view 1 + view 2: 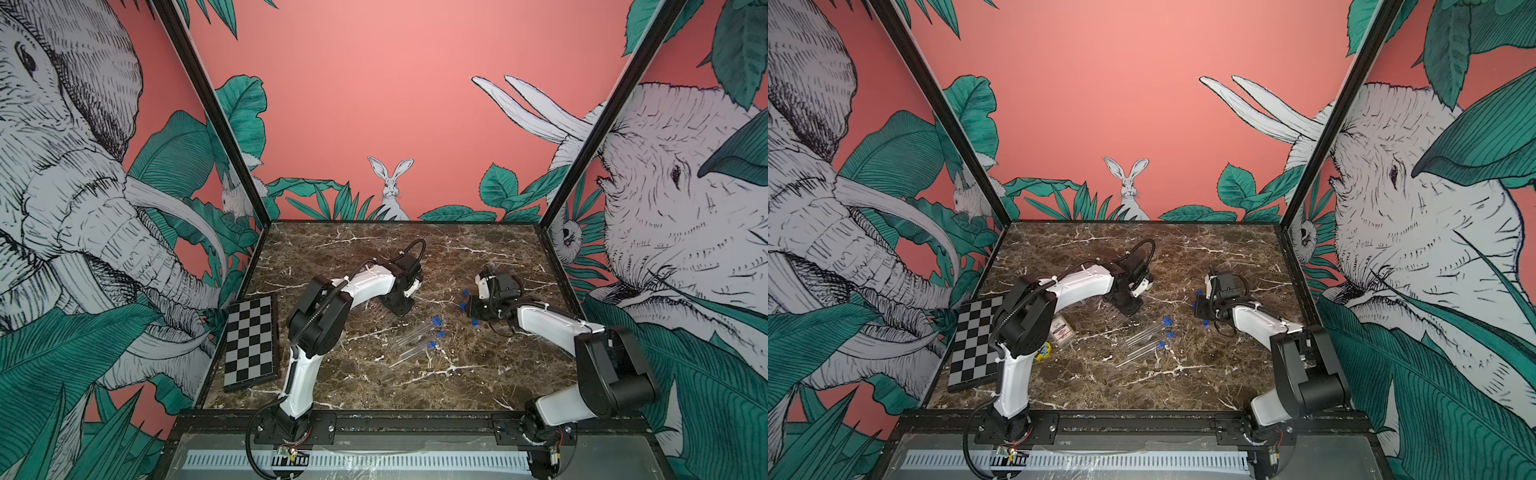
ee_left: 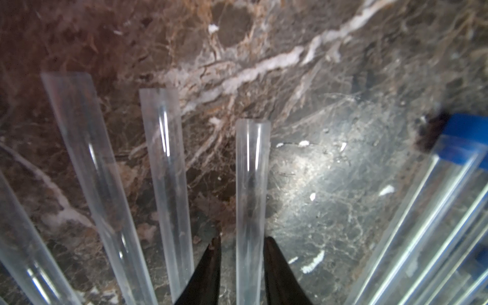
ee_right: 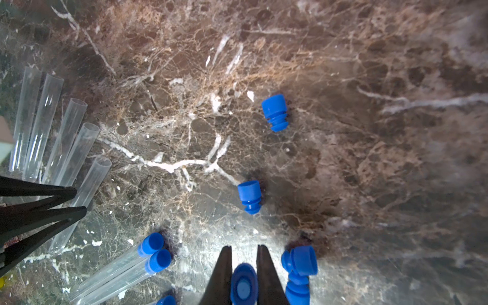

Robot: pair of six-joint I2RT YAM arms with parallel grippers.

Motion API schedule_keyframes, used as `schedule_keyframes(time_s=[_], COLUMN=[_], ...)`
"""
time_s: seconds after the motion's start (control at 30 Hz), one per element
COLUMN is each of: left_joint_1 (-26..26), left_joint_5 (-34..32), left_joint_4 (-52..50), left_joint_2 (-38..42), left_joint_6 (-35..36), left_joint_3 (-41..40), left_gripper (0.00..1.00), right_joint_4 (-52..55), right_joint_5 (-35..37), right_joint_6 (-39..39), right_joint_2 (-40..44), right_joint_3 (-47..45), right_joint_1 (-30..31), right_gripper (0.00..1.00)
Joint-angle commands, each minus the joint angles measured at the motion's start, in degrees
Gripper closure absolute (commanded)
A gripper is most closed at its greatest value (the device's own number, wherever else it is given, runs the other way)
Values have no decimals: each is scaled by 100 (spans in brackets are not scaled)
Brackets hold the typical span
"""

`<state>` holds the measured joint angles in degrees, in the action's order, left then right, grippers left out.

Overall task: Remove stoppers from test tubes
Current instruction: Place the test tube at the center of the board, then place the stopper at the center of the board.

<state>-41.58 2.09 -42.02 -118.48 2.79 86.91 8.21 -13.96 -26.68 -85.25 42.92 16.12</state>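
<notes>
Test tube (image 2: 252,184), uncapped, lies loose between the left pincer's (image 2: 243,239) parted jaws, right of the chessboard (image 1: 249,340); farther right, three capped tubes (image 1: 417,337) point blue ends at the right pincer (image 3: 244,247), clamped on a stopper (image 3: 243,285).

Both top views look from high above the near edge, facing down and toward the far wall (image 1: 374,104). They share almost the whole tabletop (image 1: 415,257), which lies shifted a little sideways between them. My left wrist camera hangs very close to the tabletop and looks along my left end effector (image 2: 241,241) over the open test tubes (image 2: 163,171). My right wrist camera sits somewhat higher and looks down past my right end effector (image 3: 244,249), with a blue stopper (image 3: 244,285) between its tips. Both wrist views share the stoppered test tubes (image 2: 422,224) and the open ones, and the right wrist view also catches my left end effector's black tips.
</notes>
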Motion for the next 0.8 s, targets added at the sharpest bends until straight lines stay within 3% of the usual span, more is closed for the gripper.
schedule_keyframes(time_s=[0.0, 0.57, 0.77], left_joint_1=[-13, -16, -14], left_joint_5=[23, 39, 91], left_joint_4=[-193, -136, -63], left_joint_2=[327, 960, 1080], left_joint_6=[-24, -9, 15], left_joint_3=[10, -398, -491], left_gripper=[64, 52, 52], right_joint_4=[-15, 5, 40], right_joint_5=[78, 375, 483], right_joint_6=[115, 187, 241], right_joint_2=[-123, -783, -939], right_joint_3=[134, 425, 463], right_joint_1=[71, 370, 427], right_gripper=[94, 93, 93])
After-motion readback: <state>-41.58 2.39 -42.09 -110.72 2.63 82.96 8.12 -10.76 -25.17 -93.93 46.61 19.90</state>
